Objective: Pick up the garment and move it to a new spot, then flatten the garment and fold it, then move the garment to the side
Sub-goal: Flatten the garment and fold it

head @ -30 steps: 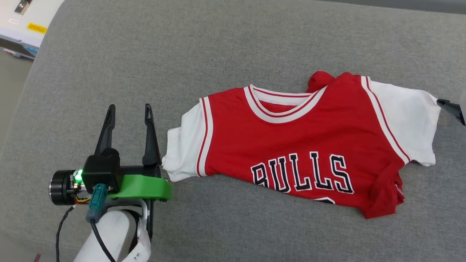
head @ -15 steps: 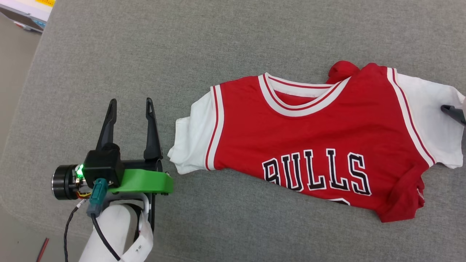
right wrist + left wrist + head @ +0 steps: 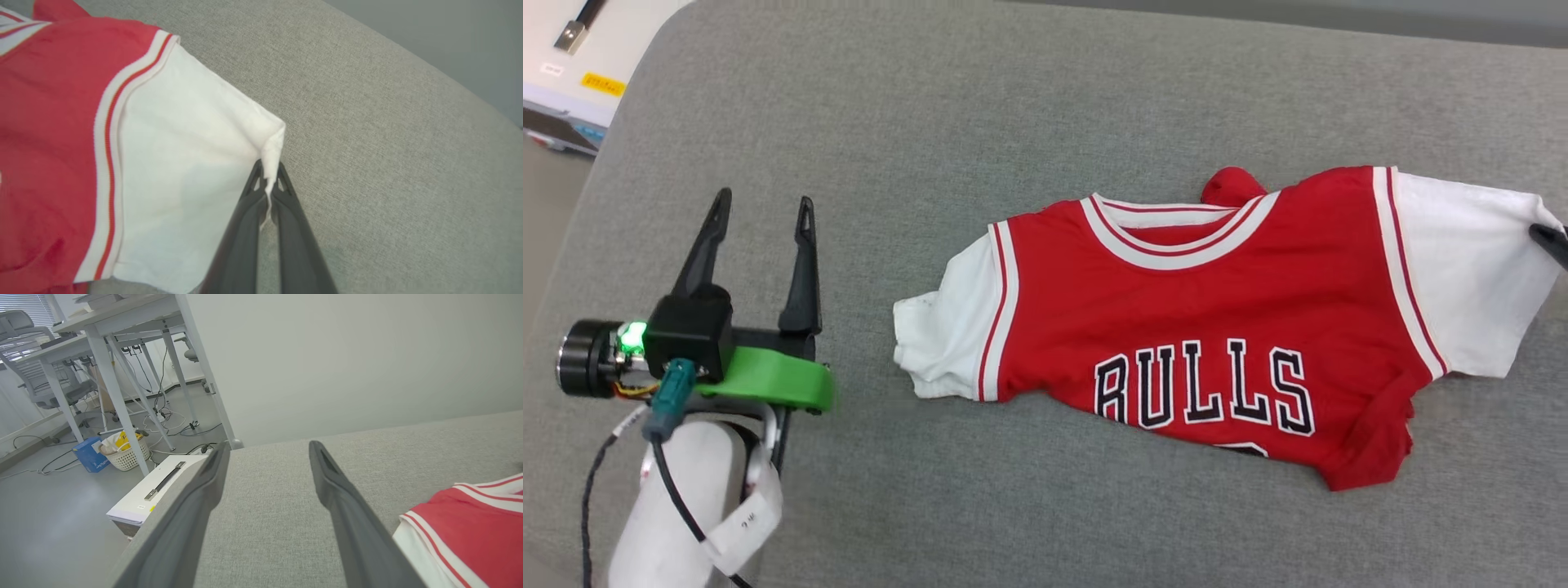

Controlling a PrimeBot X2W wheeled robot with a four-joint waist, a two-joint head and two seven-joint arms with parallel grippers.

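Though near the garment, left fingers wide apart; right fingers tight on its white sleeve

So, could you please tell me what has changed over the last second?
The right gripper has closed on the hem of the white sleeve of the Bulls jersey, which it only approached before. The gap between the left gripper and the other sleeve has widened. The left gripper stays open and empty; the jersey still lies face up on the gray cushion.
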